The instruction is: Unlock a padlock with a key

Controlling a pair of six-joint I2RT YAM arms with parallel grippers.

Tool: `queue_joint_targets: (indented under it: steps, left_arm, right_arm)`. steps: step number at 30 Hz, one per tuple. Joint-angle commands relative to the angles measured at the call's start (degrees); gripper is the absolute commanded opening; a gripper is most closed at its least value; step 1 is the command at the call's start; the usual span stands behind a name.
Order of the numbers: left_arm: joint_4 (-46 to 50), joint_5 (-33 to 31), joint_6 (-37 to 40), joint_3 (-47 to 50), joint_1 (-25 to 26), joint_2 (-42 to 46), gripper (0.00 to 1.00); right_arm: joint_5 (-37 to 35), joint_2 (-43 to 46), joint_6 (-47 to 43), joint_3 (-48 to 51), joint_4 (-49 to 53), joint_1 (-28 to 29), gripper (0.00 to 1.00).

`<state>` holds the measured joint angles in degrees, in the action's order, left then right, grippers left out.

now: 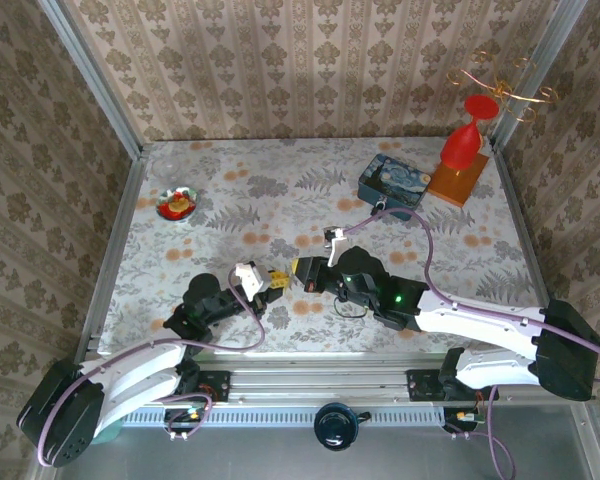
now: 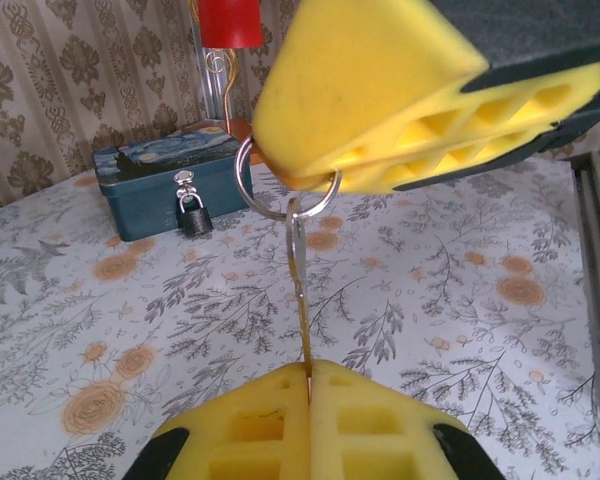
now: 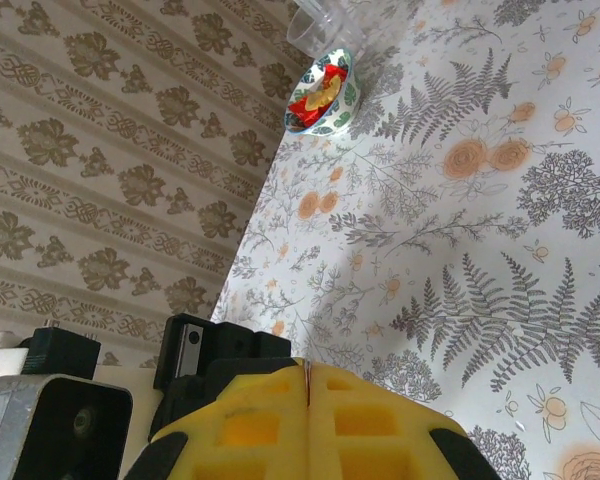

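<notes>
Near the front of the table [image 1: 280, 200], the two grippers are meeting tip to tip. The left gripper [image 2: 308, 385] is squeezing its yellow pads tight on the bottom end of a thin key [image 2: 302, 290], which is standing straight up. The right gripper [image 3: 306, 385] is pinching the silver ring [image 2: 243, 190] at the top of the key, with its pads pressed together. Far back on the right, the tiny dark padlock [image 2: 193, 216] is hanging on the front of a blue painted tin [image 2: 150, 175]. A small bowl [image 1: 177, 205] with red bits is sitting well apart on the left.
</notes>
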<state>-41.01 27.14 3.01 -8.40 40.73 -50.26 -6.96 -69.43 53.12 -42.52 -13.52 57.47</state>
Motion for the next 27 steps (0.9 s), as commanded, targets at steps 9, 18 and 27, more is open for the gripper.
queue_joint_targets:
  steps: [9,18,27]
  left_arm:
    - [1.1,1.1,0.1,-1.4,-0.7,0.1,0.0]
    - [6.2,1.4,1.4,-4.1,-0.7,-1.6,0.0]
    - [10.7,2.1,3.6,-7.4,0.3,-6.3,0.0]
  right_arm:
    - [-1.8,0.5,1.4,1.0,-0.9,-0.3,0.0]
    - [2.7,0.9,-4.0,1.7,2.5,-3.3,0.24]
    - [9.1,5.9,-23.8,3.9,6.0,-7.6,0.43]
